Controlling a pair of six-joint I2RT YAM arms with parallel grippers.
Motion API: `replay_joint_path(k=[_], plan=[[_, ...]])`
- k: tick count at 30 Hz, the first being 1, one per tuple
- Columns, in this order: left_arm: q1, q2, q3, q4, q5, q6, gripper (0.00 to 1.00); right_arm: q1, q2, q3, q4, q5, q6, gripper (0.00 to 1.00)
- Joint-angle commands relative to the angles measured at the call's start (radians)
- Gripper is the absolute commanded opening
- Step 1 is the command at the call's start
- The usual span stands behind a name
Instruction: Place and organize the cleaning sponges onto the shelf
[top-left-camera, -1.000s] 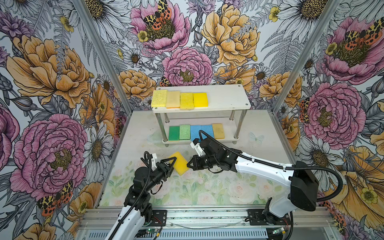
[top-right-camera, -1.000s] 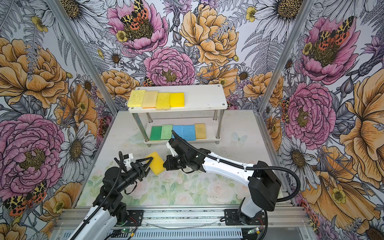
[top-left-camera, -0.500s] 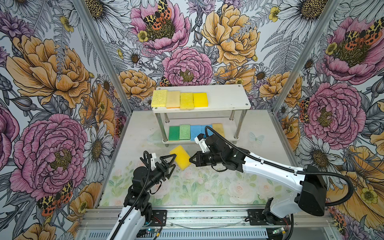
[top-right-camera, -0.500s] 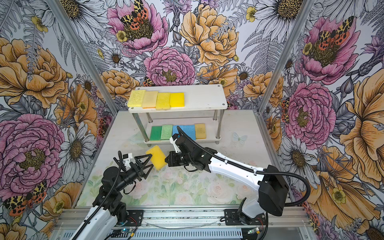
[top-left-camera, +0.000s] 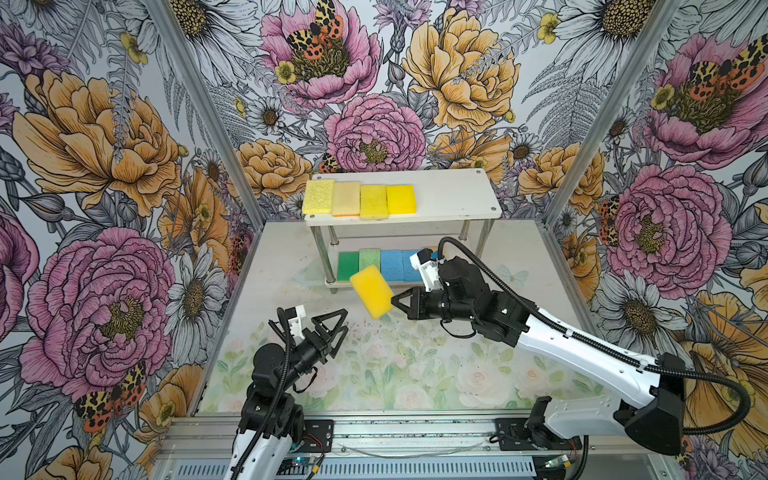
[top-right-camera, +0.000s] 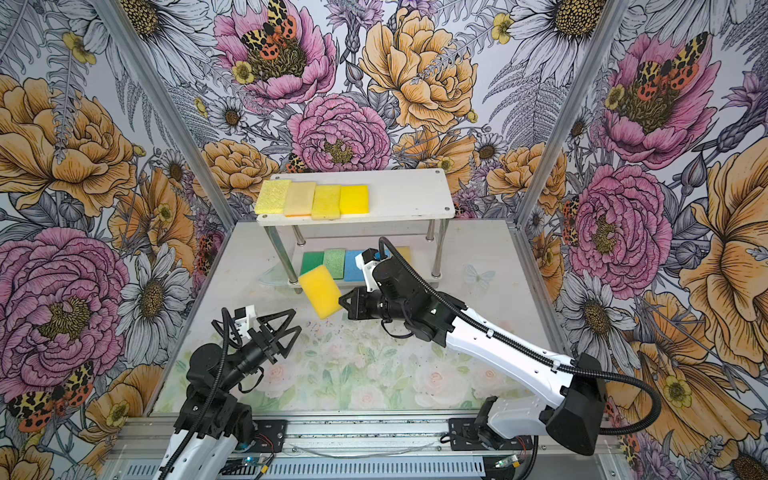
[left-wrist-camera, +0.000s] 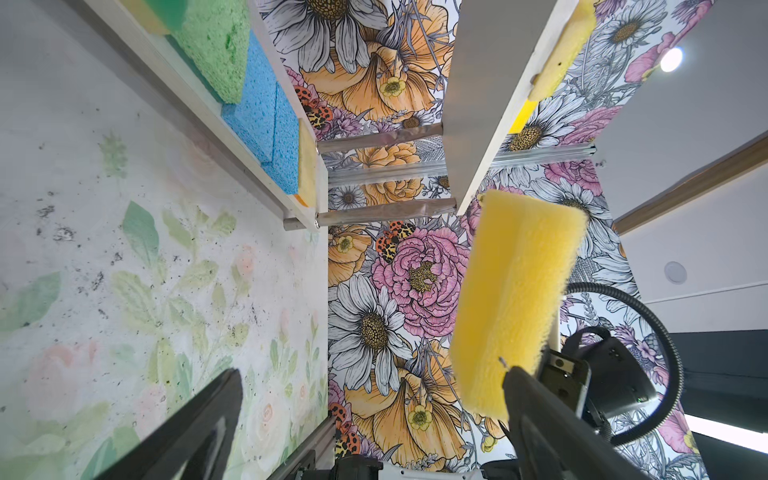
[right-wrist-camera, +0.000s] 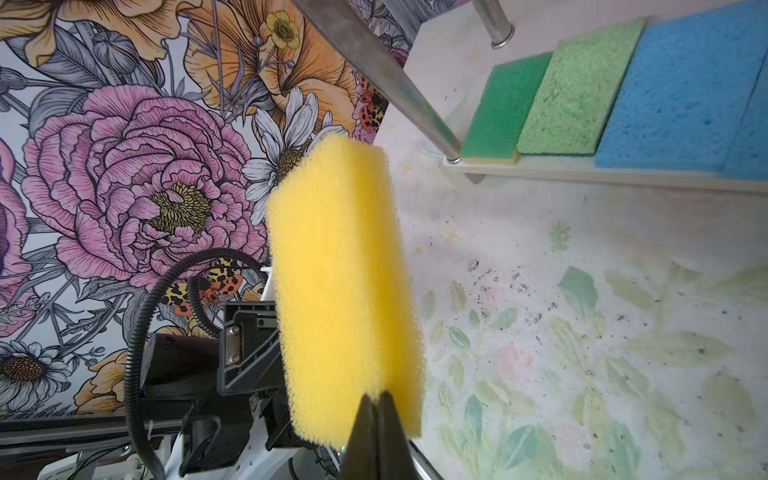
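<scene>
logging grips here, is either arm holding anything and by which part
The right gripper is shut on the yellow sponge, its fingers pinching one end of it. The left gripper is open and holds nothing.

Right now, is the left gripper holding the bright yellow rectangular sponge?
No: the right gripper pinches the sponge; the left gripper stands open, empty.

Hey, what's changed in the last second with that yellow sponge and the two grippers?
The left gripper opened and let go of the yellow sponge; the right gripper, shut on it, carried it up toward the shelf. The shelved sponges stayed put.
</scene>
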Motion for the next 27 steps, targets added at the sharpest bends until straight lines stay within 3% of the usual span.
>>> replay_joint_path(k=[1,13,19,27], plan=[[0.038,-0.007,0.024,-0.051,0.054,0.009,0.99,-0.011,-0.058,0.070,-0.023,0.034,-0.039,0.00],[0.062,0.037,0.018,-0.071,0.054,0.040,0.99,-0.106,-0.079,0.266,-0.029,-0.193,-0.064,0.00],[0.063,0.103,0.050,-0.072,0.044,0.075,0.99,-0.206,-0.073,0.338,-0.027,-0.300,-0.060,0.00],[0.061,0.255,0.214,-0.229,0.036,0.276,0.99,-0.336,-0.025,0.453,-0.027,-0.404,-0.056,0.00]])
